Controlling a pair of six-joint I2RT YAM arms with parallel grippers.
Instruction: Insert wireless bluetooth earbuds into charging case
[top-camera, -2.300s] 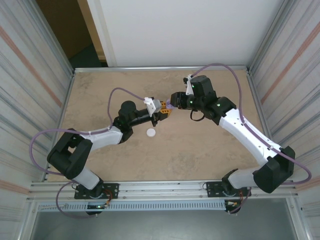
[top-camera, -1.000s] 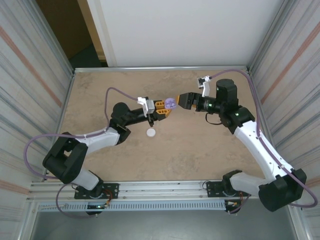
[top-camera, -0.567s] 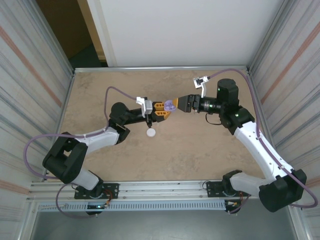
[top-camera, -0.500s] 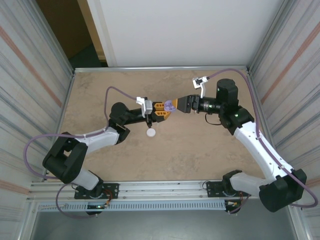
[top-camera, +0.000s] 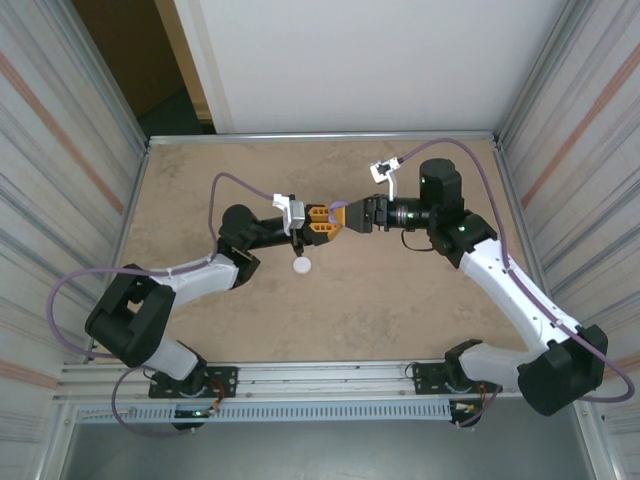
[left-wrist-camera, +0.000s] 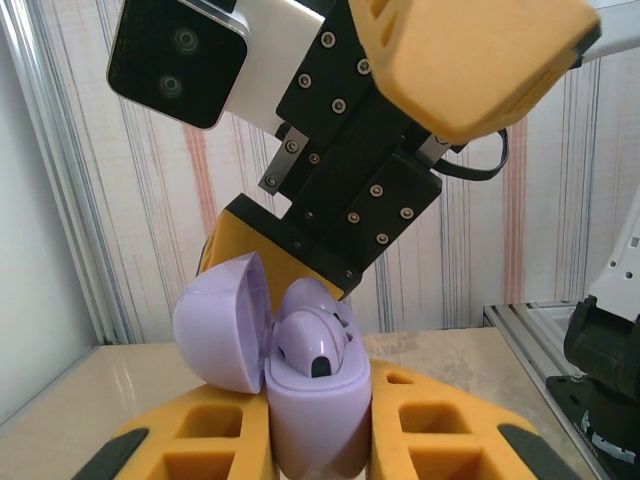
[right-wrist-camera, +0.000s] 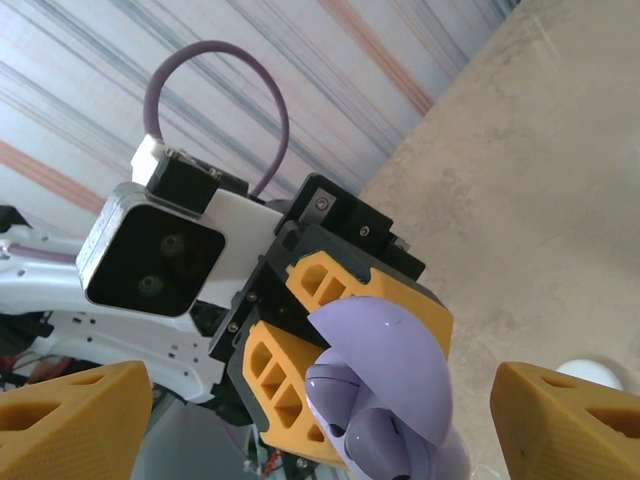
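Observation:
My left gripper (left-wrist-camera: 318, 445) is shut on a purple charging case (left-wrist-camera: 315, 410), held upright above the table with its lid (left-wrist-camera: 222, 322) swung open. Two purple wireless bluetooth earbuds (left-wrist-camera: 312, 340) sit in the case's wells. In the right wrist view the same case (right-wrist-camera: 400, 455), its lid (right-wrist-camera: 385, 355) and the earbuds (right-wrist-camera: 345, 385) lie between the wide-apart fingers of my right gripper (right-wrist-camera: 320, 420), which is open and holds nothing. From above, the two grippers meet tip to tip, left gripper (top-camera: 322, 220) and right gripper (top-camera: 350, 214), with the case (top-camera: 339, 207) between them.
A small white round case (top-camera: 301, 265) rests on the table just below the left gripper; it shows again as the white case (right-wrist-camera: 590, 373) at the right edge of the right wrist view. Striped walls close in both sides.
My right gripper has moved left toward the left gripper and now straddles the purple case. The left arm and the case have moved up and a little sideways.

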